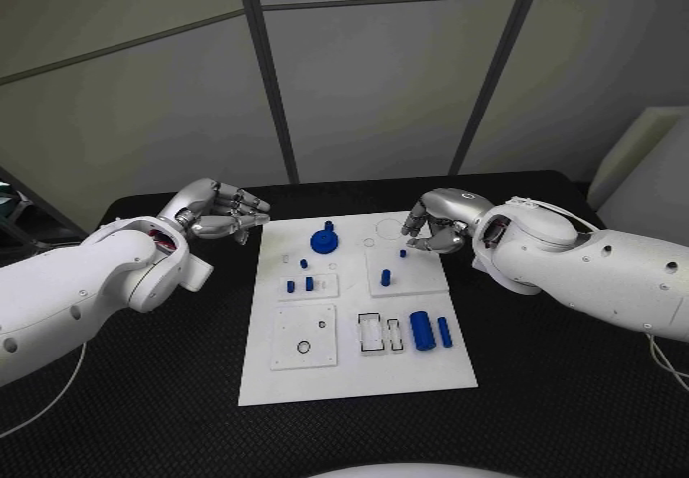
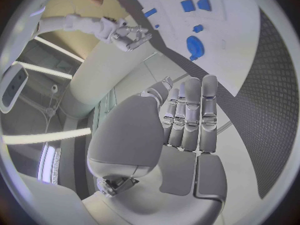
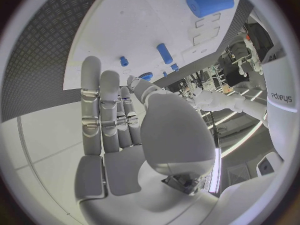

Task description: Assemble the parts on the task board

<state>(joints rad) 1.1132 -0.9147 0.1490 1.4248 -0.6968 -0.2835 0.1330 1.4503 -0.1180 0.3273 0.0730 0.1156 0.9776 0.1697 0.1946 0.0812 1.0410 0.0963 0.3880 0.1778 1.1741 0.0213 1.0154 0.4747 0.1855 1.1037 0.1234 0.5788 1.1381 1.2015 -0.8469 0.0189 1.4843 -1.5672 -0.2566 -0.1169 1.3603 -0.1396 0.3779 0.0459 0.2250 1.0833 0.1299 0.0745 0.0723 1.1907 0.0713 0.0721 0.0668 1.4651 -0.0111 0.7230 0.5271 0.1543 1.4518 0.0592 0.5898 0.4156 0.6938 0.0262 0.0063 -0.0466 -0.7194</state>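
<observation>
The white task board [image 1: 359, 378] lies in the middle of the table. On it are a blue round part [image 1: 326, 240], short blue pegs [image 1: 301, 285], a peg [image 1: 385, 276] standing in a small plate, and a thick blue cylinder [image 1: 421, 330] beside a thinner one [image 1: 445, 332]. My left hand [image 1: 218, 214] hovers off the board's far left corner, fingers stretched out, holding nothing [image 2: 187, 115]. My right hand [image 1: 435, 224] hangs over the board's far right edge, also with nothing in it [image 3: 109, 110]. The thick cylinder [image 3: 209, 1] and the round part [image 2: 195, 46] show in the wrist views.
A square white plate with a small ring [image 1: 305, 339] sits on the board's near left. Open slots [image 1: 380, 332] lie left of the thick cylinder. Black table [image 1: 574, 398] surrounds the board. A grey wall stands behind the table.
</observation>
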